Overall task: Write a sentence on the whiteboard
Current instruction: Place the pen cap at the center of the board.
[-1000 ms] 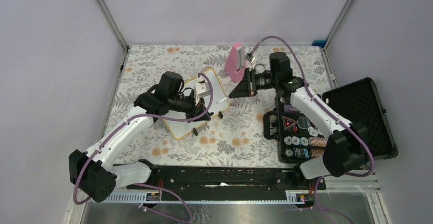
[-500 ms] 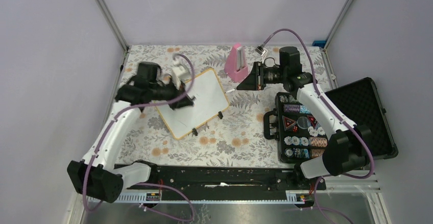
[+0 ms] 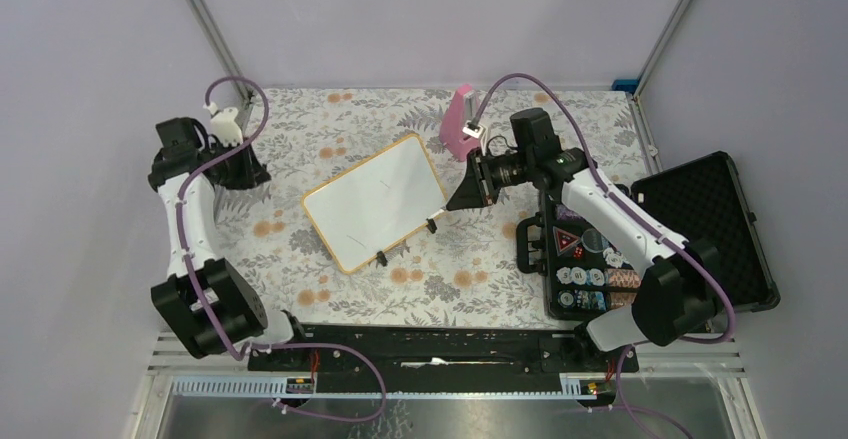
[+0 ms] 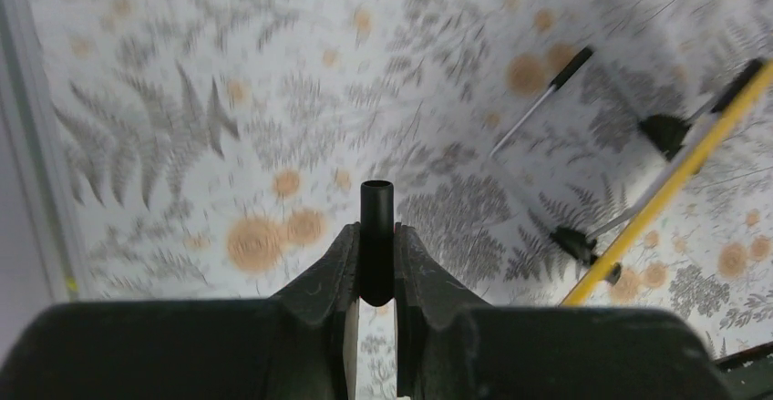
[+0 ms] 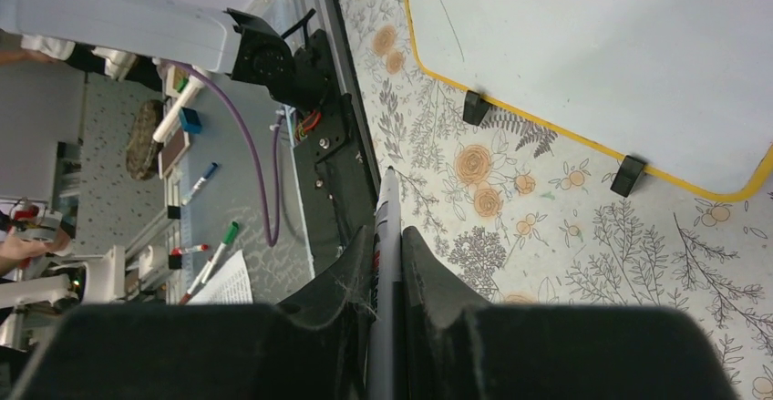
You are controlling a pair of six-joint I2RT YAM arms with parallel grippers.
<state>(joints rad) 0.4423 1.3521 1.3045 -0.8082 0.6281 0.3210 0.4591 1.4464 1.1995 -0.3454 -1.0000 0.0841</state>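
— Whiteboard (image 3: pixel 375 199) first: where does it lie?
— Propped up at a slant on the flower-printed surface (image 3: pixel 450 279), near the middle, turned askew. It is a smooth white rectangle with a thin orange rim, rounded corners and two small black feet (image 3: pixel 433 224) on its near-right edge. Only a few thin dark strokes mark it.
— And the right pincer (image 5: pixel 387 241)?
— Just right of the board, clamped on a slim pale pen (image 5: pixel 386 201) that points toward the board's right corner. I cannot tell if the tip touches.
— The left pincer (image 4: pixel 376 245)?
— Well apart at the far left, clamped on a short, hollow black tube (image 4: pixel 376 201).
— Anything else?
— A pink wedge-shaped thing (image 3: pixel 462 119) at the far edge. On the right is an open black case (image 3: pixel 705 224) with a dimpled lining and round chips (image 3: pixel 590 279) inside.
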